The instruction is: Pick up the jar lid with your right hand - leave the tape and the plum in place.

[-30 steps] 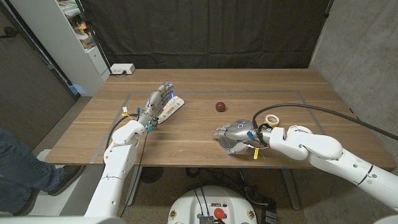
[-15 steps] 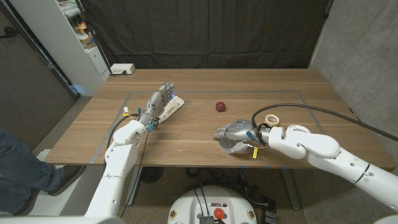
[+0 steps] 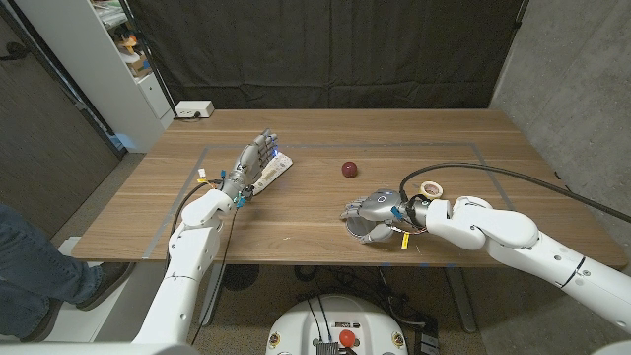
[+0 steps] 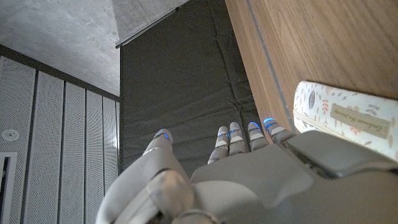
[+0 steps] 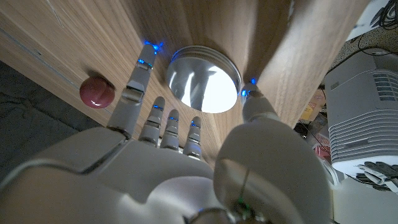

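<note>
While plum (image 3: 349,169) sits apart, right hand (image 3: 373,215) straddles jar lid (image 5: 203,80) — fingertips flanking it.

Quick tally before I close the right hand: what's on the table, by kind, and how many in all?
Jar lid: 1, between the right hand's fingers
Plum: 1
Tape roll: 1
Patterned pouch: 1, beside the left hand
White box at the far edge: 1
Total: 5
</note>
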Robot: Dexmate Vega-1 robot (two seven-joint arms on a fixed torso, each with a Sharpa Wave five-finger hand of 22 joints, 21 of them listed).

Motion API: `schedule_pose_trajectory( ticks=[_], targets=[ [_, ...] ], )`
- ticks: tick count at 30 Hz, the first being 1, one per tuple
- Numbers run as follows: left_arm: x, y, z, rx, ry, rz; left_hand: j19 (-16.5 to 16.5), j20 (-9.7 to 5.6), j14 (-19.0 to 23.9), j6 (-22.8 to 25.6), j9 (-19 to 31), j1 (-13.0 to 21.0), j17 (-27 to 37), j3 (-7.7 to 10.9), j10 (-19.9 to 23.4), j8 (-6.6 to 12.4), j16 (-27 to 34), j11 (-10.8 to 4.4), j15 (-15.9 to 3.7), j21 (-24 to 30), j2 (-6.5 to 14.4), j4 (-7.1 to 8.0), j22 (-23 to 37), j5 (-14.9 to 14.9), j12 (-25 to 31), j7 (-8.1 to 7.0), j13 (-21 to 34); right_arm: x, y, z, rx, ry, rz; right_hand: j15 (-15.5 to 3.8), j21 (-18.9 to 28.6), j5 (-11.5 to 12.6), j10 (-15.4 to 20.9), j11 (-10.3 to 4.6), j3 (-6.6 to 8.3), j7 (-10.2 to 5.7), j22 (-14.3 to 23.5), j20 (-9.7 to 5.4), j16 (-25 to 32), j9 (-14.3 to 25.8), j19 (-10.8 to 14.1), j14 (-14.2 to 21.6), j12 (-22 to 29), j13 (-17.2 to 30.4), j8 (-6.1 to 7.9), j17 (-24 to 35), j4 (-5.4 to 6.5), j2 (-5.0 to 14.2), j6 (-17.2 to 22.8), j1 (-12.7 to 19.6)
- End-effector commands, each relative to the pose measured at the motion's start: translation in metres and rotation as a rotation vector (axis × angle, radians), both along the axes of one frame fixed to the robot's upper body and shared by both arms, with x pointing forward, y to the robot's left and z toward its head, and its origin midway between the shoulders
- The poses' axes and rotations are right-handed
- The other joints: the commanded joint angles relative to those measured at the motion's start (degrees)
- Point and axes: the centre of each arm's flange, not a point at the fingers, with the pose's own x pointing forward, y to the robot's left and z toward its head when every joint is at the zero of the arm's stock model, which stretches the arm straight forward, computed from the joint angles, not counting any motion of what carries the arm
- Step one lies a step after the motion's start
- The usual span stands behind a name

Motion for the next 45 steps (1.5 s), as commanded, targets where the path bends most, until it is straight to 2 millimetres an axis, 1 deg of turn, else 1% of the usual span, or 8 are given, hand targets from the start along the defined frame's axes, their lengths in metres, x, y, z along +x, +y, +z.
schedule_pose_trajectory(
  ticks=[1, 4, 14, 20, 27, 36, 39, 45],
  targets=[
    [0.006, -0.003, 0.001, 0.005, 0.009, -0.006, -0.05, 0.42, -0.23, 0.21, 0.07, 0.15, 0.26, 0.19, -0.13, 0.20, 0.18, 0.04, 0.26, -0.02, 0.39, -0.17, 0.14, 0.03, 0.22, 0.13, 0.01, 0.002, -0.004, -0.007, -0.039, 0.013, -0.016, -0.62, -0.15, 0.12, 1.31, -0.28, 0.06, 0.19, 0.08, -0.43, 0.48, 0.24, 1.29, 1.22, 0.35, 0.22, 0.85, 0.22, 0.37, 0.26, 2.36, 1.04],
    [0.008, -0.004, 0.000, 0.004, 0.011, -0.010, -0.05, 0.42, -0.20, 0.21, 0.07, 0.14, 0.26, 0.18, -0.14, 0.20, 0.20, 0.04, 0.25, -0.02, 0.40, -0.19, 0.14, 0.03, 0.22, 0.16, 0.01, 0.002, -0.004, -0.010, -0.063, 0.014, -0.026, -1.18, -0.34, 0.04, 3.22, -0.91, -0.01, 0.20, 0.10, -0.89, 0.89, 0.31, 2.02, 2.38, 0.90, 0.26, 1.40, 0.27, 0.34, 0.53, 4.33, 1.47],
    [0.011, -0.005, -0.002, -0.005, 0.015, -0.021, -0.04, 0.45, -0.18, 0.22, 0.07, 0.12, 0.26, 0.15, -0.13, 0.20, 0.21, -0.01, 0.31, -0.01, 0.41, -0.22, 0.14, 0.03, 0.23, 0.19, 0.01, 0.007, -0.001, -0.014, -0.109, 0.022, -0.042, -3.85, -0.57, -0.46, 9.79, -3.05, -0.51, 0.00, 0.22, -4.29, 3.46, 0.52, 5.52, 8.48, 2.63, 0.51, 3.38, 0.84, 0.43, 2.12, 11.88, 3.08],
    [0.011, -0.003, -0.004, -0.013, 0.015, -0.020, -0.04, 0.55, -0.26, 0.26, 0.07, 0.10, 0.26, 0.13, -0.15, 0.21, 0.18, 0.04, 0.22, 0.00, 0.43, -0.25, 0.14, 0.03, 0.22, 0.28, 0.01, 0.010, 0.002, -0.013, -0.106, 0.029, -0.026, -5.19, -0.06, -0.73, 11.87, -3.55, -0.56, 0.04, 0.30, -6.58, 5.08, 0.54, 8.50, 11.95, 3.03, 0.66, 3.74, 1.30, 0.16, 3.00, 14.22, 4.48],
    [0.012, -0.002, -0.004, -0.012, 0.017, -0.019, -0.01, 0.65, -0.27, 0.22, 0.07, 0.08, 0.27, 0.11, -0.15, 0.20, 0.18, -0.06, 0.19, 0.01, 0.44, -0.28, 0.15, 0.03, 0.23, 0.24, 0.01, 0.012, 0.003, -0.012, -0.098, 0.034, -0.009, -5.54, -0.18, -1.00, 13.95, -3.63, -0.61, 0.07, 0.31, -8.74, 6.23, 0.58, 9.56, 14.20, 3.52, 0.77, 4.08, 1.64, -0.19, 3.63, 16.13, 5.98],
    [0.016, -0.008, -0.002, -0.001, 0.022, -0.027, -0.05, 0.96, -0.29, 0.15, 0.08, 0.03, 0.27, 0.05, -0.21, 0.17, 0.19, -0.22, 0.17, 0.00, 0.42, -0.33, 0.15, 0.04, 0.21, 0.14, 0.01, 0.010, 0.002, -0.010, -0.074, 0.026, -0.002, -6.17, -0.26, -1.15, 15.08, -4.18, -0.59, 0.24, 0.31, -9.48, 6.76, 0.61, 10.22, 15.02, 3.73, 0.83, 4.22, 1.89, -0.42, 4.17, 17.20, 7.21],
    [0.017, -0.010, -0.001, 0.002, 0.023, -0.029, -0.07, 0.97, -0.30, 0.16, 0.08, 0.02, 0.27, 0.04, -0.19, 0.17, 0.18, -0.11, 0.16, 0.00, 0.43, -0.34, 0.15, 0.04, 0.22, 0.14, 0.01, 0.009, 0.000, -0.009, -0.063, 0.019, 0.000, -7.23, -0.35, -1.29, 15.57, -4.43, -0.76, 0.34, 0.31, -9.64, 6.89, 0.62, 10.40, 15.00, 3.80, 0.86, 4.27, 2.05, -0.37, 4.33, 17.69, 7.53],
    [0.017, -0.013, 0.000, 0.005, 0.023, -0.032, -0.09, 0.97, -0.33, 0.15, 0.08, 0.00, 0.27, 0.02, -0.19, 0.17, 0.18, -0.01, 0.15, -0.01, 0.43, -0.36, 0.15, 0.04, 0.22, 0.14, 0.02, 0.006, -0.002, -0.004, -0.043, 0.007, -0.002, -8.73, -0.51, -1.49, 16.15, -3.97, -0.90, 1.93, 0.32, -10.44, 7.06, 0.64, 10.72, 14.73, 3.78, 0.90, 4.25, 2.33, -0.45, 4.76, 18.30, 8.42]
  ],
)
